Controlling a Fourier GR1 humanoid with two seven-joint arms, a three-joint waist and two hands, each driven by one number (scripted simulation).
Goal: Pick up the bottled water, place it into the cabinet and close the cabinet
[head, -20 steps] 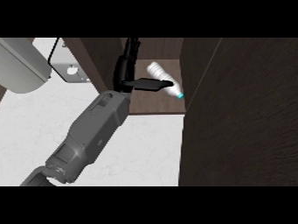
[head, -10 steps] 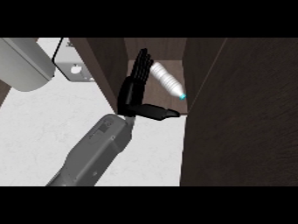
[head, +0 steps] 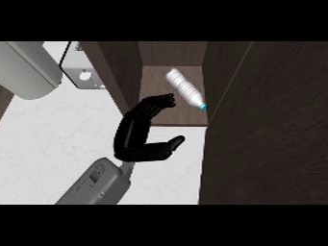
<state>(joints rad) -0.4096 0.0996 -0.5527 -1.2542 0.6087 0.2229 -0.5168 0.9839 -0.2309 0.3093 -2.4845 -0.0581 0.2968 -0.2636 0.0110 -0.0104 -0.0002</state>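
Note:
The bottled water (head: 184,88) lies on its side on the brown shelf inside the cabinet (head: 157,115), its teal cap pointing toward the front right. My left hand (head: 134,137) is just outside the cabinet's front edge, down and to the left of the bottle and apart from it. Its fingers point up toward the shelf, the thumb sticks out to the right, and nothing is between them. The grey forearm runs down to the lower left. The right hand does not show.
A large dark wood cabinet panel (head: 280,134) fills the right side of the view. The cabinet's left wall (head: 120,72) stands beside the hand. A big grey rounded object (head: 20,67) and a white bracket (head: 81,76) sit at the upper left on the pale marbled counter (head: 45,139).
The hand has drawn back out of the cabinet toward me. The bottle stays lying on the shelf.

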